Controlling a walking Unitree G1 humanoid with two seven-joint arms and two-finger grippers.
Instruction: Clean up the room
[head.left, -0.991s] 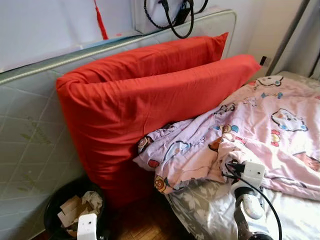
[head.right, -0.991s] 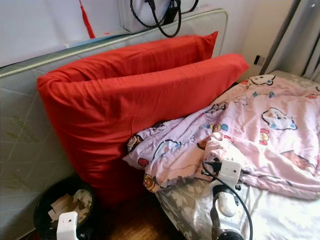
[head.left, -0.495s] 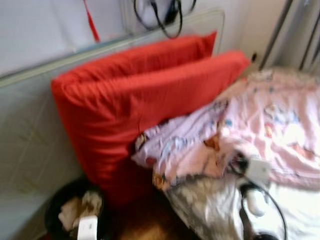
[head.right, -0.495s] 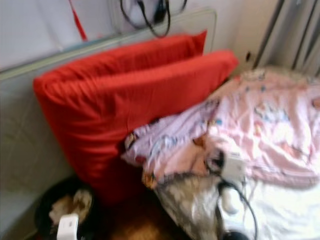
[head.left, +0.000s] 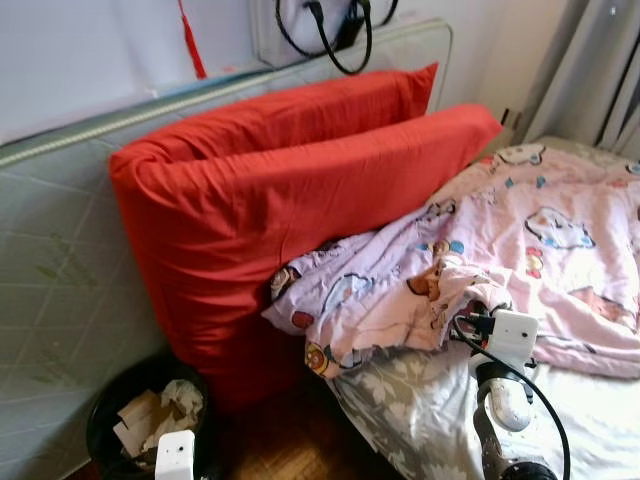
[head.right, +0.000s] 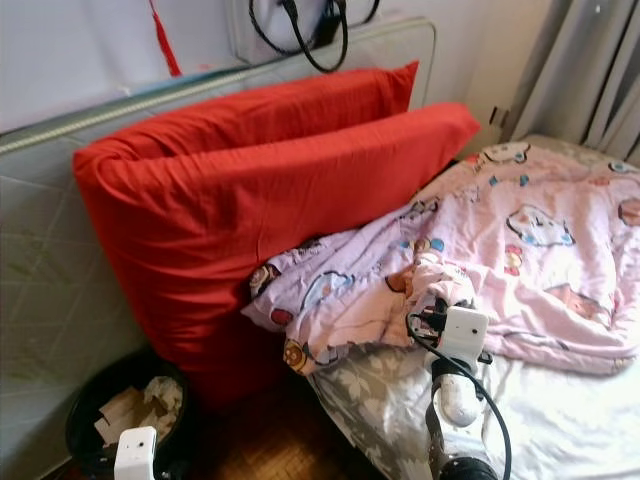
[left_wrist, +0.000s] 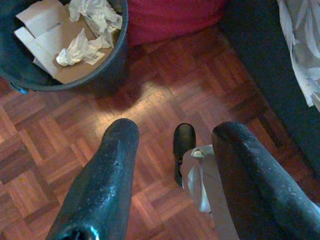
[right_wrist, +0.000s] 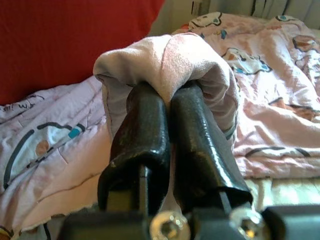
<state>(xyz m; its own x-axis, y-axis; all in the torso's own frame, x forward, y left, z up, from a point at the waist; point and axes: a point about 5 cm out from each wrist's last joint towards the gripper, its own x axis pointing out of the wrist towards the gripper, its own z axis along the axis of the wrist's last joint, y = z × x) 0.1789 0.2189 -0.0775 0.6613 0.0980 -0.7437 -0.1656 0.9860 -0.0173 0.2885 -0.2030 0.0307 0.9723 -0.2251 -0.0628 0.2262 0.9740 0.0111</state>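
Right gripper (right_wrist: 167, 107) pinching the blanket (head.left: 520, 250) on the bed (head.left: 420, 420).

The blanket is lying rumpled across the bed, its near edge spilling against a folded red mattress (head.left: 280, 200) that is leaning on an upright mattress (head.left: 60, 290). The right jaws are clenching a raised fold of that pink cloth near the bed's edge. The left gripper (left_wrist: 172, 165) is hanging over the parquet floor (left_wrist: 165, 90), its jaws standing apart and gripping nothing, near a black bin (left_wrist: 75, 82) that is holding crumpled paper and cardboard.
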